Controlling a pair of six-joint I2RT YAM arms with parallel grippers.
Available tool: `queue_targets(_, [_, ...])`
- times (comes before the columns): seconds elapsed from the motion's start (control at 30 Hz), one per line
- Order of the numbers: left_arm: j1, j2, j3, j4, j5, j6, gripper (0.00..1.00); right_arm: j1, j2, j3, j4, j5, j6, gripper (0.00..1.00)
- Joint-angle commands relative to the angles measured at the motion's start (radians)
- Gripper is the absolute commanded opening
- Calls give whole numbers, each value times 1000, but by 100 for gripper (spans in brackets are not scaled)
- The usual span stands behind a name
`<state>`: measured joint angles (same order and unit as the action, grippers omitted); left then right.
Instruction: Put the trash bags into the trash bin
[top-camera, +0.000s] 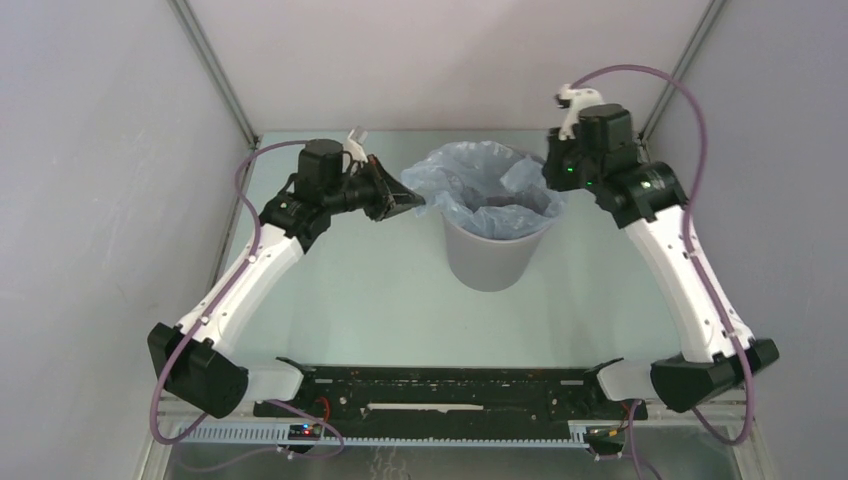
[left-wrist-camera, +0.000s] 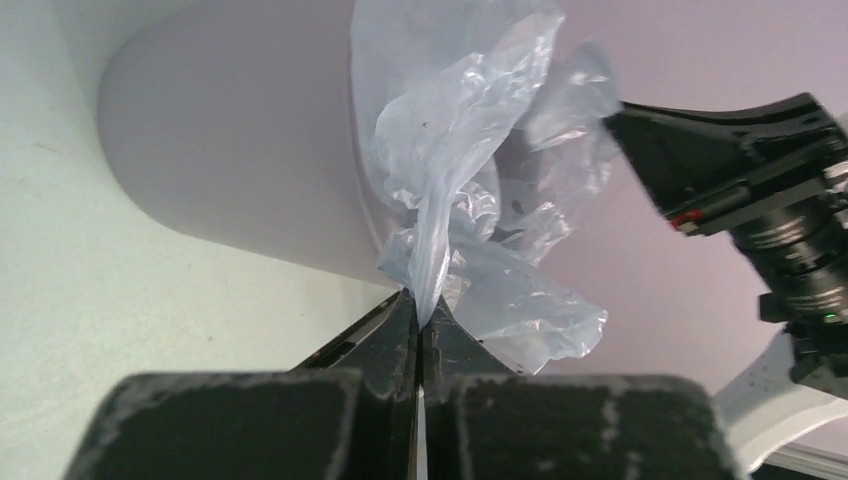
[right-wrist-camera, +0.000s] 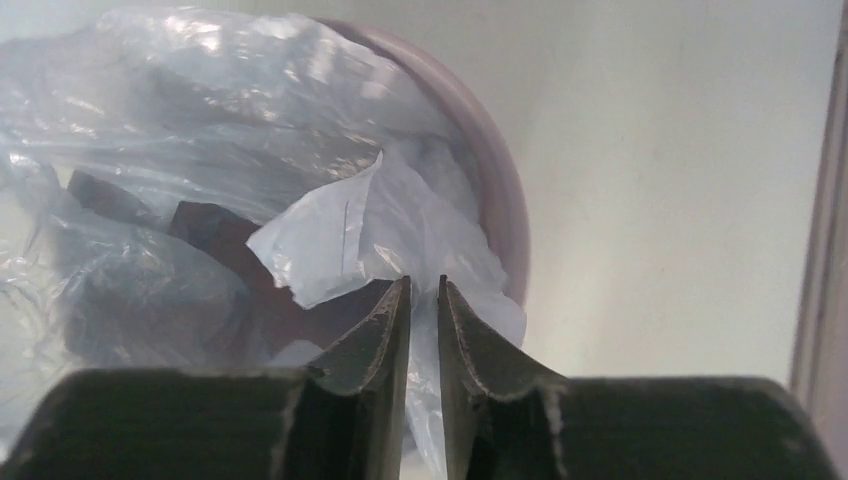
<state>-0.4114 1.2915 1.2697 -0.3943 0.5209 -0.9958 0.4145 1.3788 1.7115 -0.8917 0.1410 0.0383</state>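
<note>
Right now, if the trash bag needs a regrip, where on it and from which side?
Pinch the trash bag at the loose film standing above the rim of the trash bin, coming in sideways from outside, as the left gripper does. The film there bunches into a thin fold that shut fingers can trap; lower down it sits inside the bin.

Trash bin mouth veiled by trash bag; left gripper and right gripper crowd opposite rims; tabletop in front lies open.
</note>
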Motion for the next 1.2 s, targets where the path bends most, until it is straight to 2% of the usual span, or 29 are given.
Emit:
queue_targets(0.0, [8, -20, 4, -143, -18, 161, 0, -142, -163, -68, 0, -173, 211, 22])
queue_targets(0.07, [8, -19, 6, -210, -26, 228, 0, -223, -211, -126, 16, -312, 282, 20])
queue_targets(0.23, [8, -39, -20, -273, -53, 323, 0, -401, -315, -305, 90, -546, 403, 17])
queue_targets(0.33, [7, -53, -33, -297, -70, 355, 0, -479, -335, -349, 71, -598, 410, 7])
queue_targets(0.63, [-1, -88, -89, -329, -86, 396, 0, -558, -399, -333, -62, -523, 432, 3])
queue_targets(0.87, [0, -62, -93, -344, -133, 432, 0, -583, -408, -334, -160, -354, 416, 0])
queue_targets(1.13, [0, -84, -40, -388, -168, 444, 0, -604, -397, -215, -310, -291, 383, 0])
queue_targets(1.17, [0, -83, -36, -391, -162, 441, 0, -605, -399, -228, -304, -312, 383, 8])
